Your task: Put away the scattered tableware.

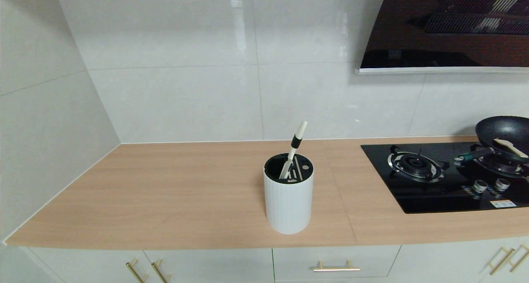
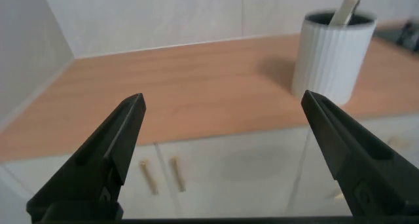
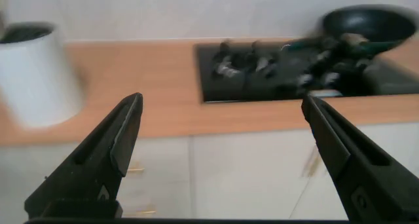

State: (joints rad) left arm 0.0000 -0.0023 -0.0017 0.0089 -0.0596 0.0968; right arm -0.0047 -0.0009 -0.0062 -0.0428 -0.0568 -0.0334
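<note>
A ribbed white cylindrical holder (image 1: pixel 288 204) with a black slotted top is standing on the smooth wood-grain counter (image 1: pixel 165 192). A slim cream utensil (image 1: pixel 296 141) with a black band is leaning out of it. The left tool (image 2: pixel 222 99) and right tool (image 3: pixel 222 99) are both gaping wide, gripping nothing.

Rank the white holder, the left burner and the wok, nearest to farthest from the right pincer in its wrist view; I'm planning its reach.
1. White holder, near the counter front, left.
2. Left burner, farther back on the hob.
3. Wok, at the back, far right.
</note>
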